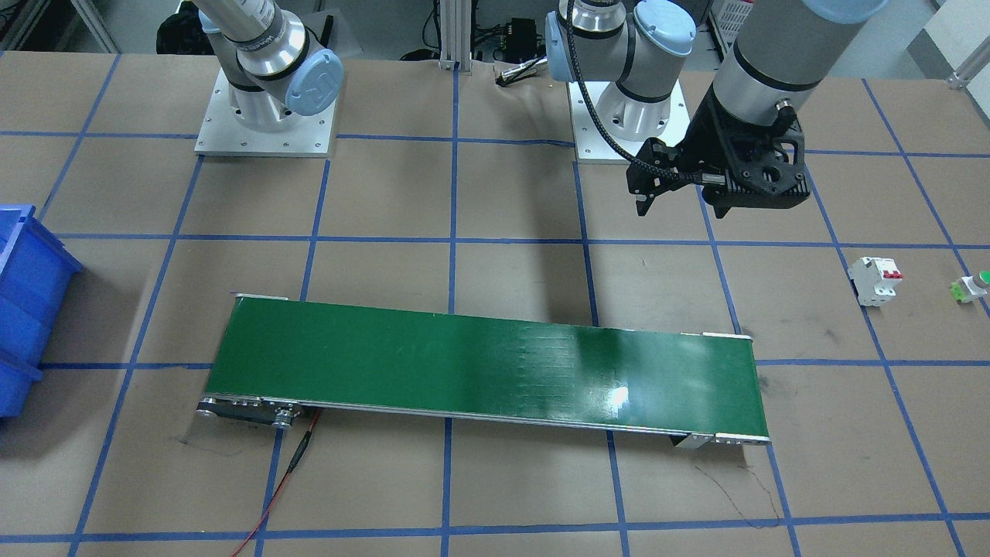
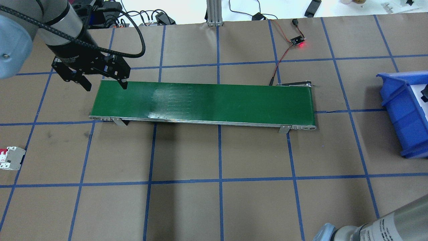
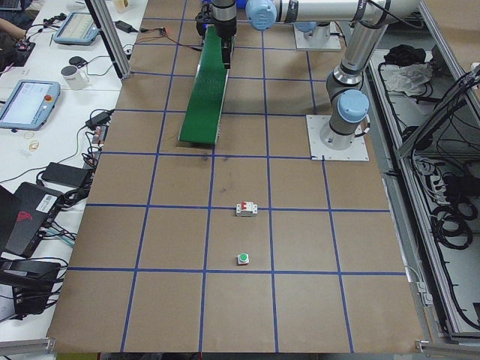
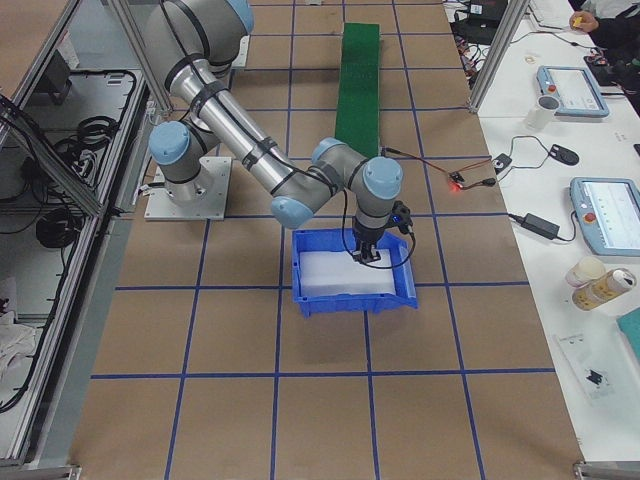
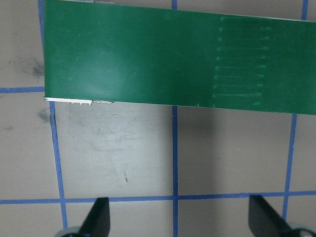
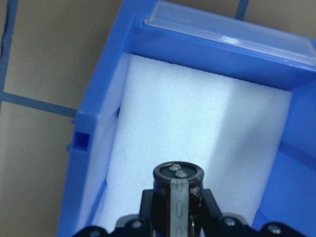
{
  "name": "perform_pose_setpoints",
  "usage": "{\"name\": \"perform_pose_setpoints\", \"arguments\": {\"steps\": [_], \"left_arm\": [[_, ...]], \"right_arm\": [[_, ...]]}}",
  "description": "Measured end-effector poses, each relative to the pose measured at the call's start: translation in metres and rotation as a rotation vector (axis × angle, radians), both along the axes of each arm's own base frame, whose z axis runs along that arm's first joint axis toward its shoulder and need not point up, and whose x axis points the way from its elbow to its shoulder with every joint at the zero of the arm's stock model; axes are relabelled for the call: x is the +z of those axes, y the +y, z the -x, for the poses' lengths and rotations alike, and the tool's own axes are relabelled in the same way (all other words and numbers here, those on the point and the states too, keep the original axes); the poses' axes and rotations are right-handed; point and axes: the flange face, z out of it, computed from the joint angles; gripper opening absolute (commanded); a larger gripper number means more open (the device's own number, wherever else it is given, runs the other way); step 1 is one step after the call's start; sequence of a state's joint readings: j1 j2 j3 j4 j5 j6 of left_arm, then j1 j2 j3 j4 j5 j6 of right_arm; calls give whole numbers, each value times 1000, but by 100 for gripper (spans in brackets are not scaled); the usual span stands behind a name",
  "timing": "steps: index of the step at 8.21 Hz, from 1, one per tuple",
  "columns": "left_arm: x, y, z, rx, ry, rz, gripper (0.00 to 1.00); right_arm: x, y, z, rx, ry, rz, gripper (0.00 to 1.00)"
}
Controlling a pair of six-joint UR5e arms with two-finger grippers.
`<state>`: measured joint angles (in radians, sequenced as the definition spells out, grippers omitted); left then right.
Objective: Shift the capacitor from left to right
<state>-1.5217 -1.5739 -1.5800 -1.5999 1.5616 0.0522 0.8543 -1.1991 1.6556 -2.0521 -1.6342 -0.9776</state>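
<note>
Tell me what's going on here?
The right gripper is shut on the capacitor, holding it over the white foam inside the blue bin; it is not released yet. The left gripper hangs open and empty at the end of the green conveyor. A white breaker and a green push button sit on the table on the robot's left.

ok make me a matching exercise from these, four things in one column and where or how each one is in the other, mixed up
Things:
1. capacitor
2. circuit breaker
3. left pincer
4. blue bin

States:
a. open, raised near the conveyor belt's end
b. on the table near the push button
c. lined with white foam
d. held in the right pincer

Pairs: 1-d, 2-b, 3-a, 4-c
</note>
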Motion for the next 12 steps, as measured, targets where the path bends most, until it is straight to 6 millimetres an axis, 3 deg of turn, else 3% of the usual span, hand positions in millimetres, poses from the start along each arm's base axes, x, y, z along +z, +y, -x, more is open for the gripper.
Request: {"name": "perform_pose_setpoints", "arguments": {"steps": [1,3,5,6,7,10,12], "left_arm": [[0,0,0,0,-1,0,100],[0,0,0,0,0,0,100],[0,0,0,0,-1,0,100],[0,0,0,0,-1,-1,100],[0,0,0,0,0,0,100],[0,0,0,0,0,-1,100],[-1,0,0,0,0,-1,100]], "right_arm": [[-14,1,9,-3,-7,-10,97],[-19,3,12,-1,-16,-12,100],[14,13,-3,7,-37,-29,100],[36,17,-22,23,-52,-46,100],[59,19,-49,51,-57,-52,100],[132,25,-178,111,-42,-47,100],[148,27,-261,31,-33,-49,100]]}}
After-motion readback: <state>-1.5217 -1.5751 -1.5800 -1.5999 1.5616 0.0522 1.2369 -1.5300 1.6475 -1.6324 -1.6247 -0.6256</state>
